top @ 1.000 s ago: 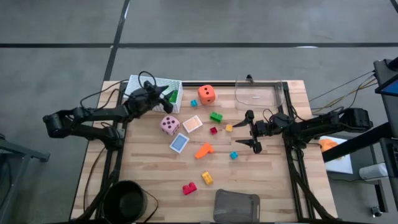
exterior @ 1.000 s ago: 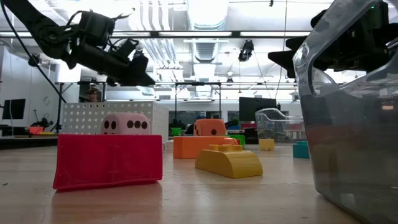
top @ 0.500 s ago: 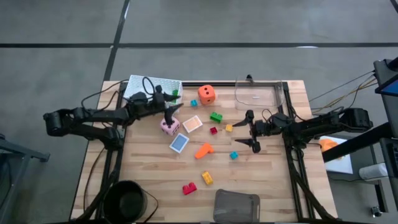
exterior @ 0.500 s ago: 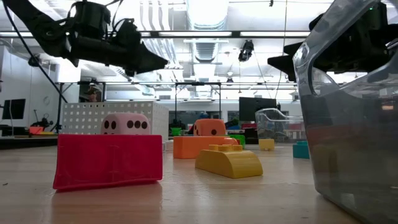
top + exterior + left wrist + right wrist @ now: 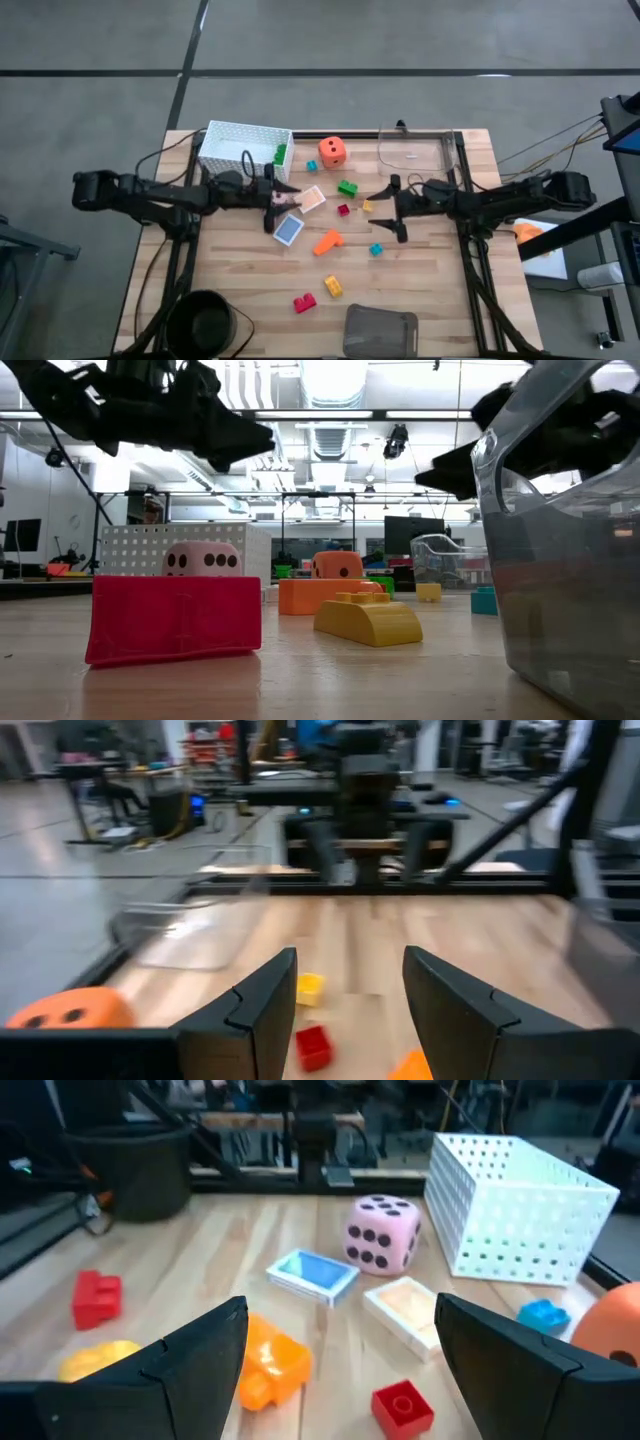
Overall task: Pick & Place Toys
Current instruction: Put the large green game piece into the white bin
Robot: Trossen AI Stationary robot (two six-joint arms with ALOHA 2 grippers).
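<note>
Since a second ago my left gripper (image 5: 276, 203) has left the white basket (image 5: 236, 146) and moved, fingers apart, over the pink die (image 5: 381, 1234); it is still well above it; my right gripper (image 5: 386, 210) waits open near the small bricks.

grey floor (image 5: 400, 35), bright ceiling lights (image 5: 330, 380)

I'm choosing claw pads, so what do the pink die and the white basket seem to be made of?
The pink die looks like soft foam or matte plastic: rounded corners, dull surface, dark printed dots. The white basket looks like rigid plastic or painted sheet metal: thin, flat walls with regular punched holes. The pictures leave both open.
</note>
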